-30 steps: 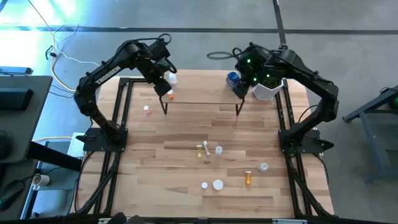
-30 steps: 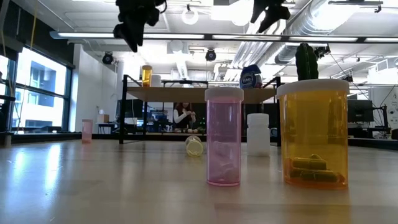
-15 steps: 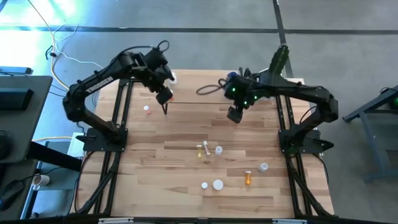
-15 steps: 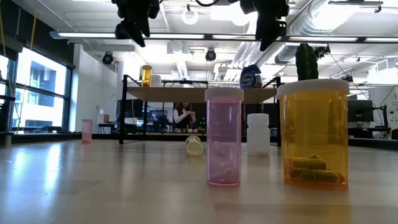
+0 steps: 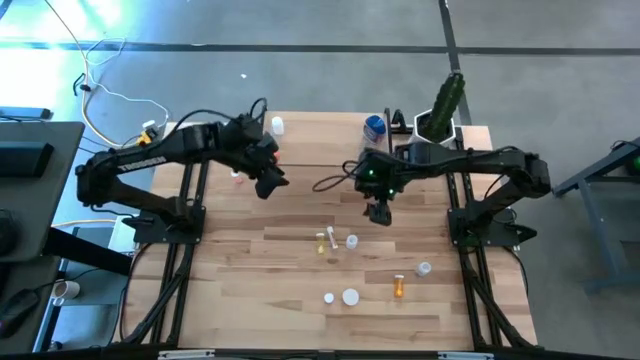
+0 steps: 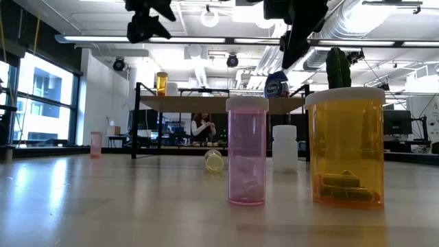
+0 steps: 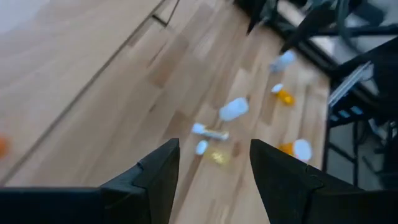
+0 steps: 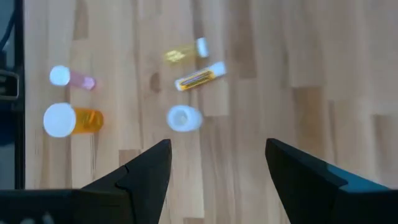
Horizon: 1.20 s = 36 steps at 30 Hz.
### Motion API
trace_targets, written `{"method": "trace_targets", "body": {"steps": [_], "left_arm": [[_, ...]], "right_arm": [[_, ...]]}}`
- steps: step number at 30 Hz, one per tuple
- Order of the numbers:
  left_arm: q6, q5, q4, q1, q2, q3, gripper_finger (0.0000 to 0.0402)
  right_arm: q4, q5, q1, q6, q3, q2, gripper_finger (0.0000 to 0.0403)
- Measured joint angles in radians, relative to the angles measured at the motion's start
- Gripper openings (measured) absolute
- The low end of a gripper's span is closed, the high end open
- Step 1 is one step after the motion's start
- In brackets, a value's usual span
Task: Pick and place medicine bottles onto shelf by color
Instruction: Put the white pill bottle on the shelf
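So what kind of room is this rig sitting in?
Probably an open industrial lab or workshop: exposed ceiling ducts, big windows, and a person at benches beyond the wooden table.

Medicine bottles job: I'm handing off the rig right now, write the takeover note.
Left gripper open, empty, above the table in front of the shelf.
Right gripper open, empty, over mid-table.
Done: blue jar and white bottle at the shelf's back edge.
Left: pink bottle near the left gripper; the cluster mid-table; the orange bottle and others near the front.
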Motion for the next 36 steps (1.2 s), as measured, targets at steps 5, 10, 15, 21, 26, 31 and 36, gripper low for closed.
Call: {"method": "trace_targets", "body": {"steps": [5,10,15,21,26,31,36], "left_arm": [[-0.079,-0.052,0.086,-0.09,-0.058,-0.067,0.0184],[-0.176,-0.161,0.084,-0.184,-0.113,-0.125,0.0184],[-0.264,-0.237,0.051,-0.257,-0.155,-0.169,0.0184],[-0.324,-0.308,-0.05,-0.316,-0.158,-0.171,0.0184],[-0.345,-0.353,-0.066,-0.346,-0.158,-0.171,0.0184],[-0.359,-0.373,-0.066,-0.356,-0.157,-0.171,0.0184],[-0.368,-0.373,-0.066,-0.356,-0.157,-0.171,0.0184]], "right_arm": [[0.129,-0.011,0.062,-0.042,-0.075,0.0,0.0249],[0.263,-0.012,0.119,-0.046,-0.162,0.0,0.0249],[0.393,0.039,0.166,-0.029,-0.25,0.0,0.0249],[0.575,0.064,0.201,0.003,-0.359,0.0,0.0249],[0.7,0.148,0.227,0.006,-0.45,0.0,0.0249],[0.838,0.155,0.237,0.021,-0.544,0.0,0.0249],[0.979,0.176,0.237,0.032,-0.624,0.0,0.0249]]}}
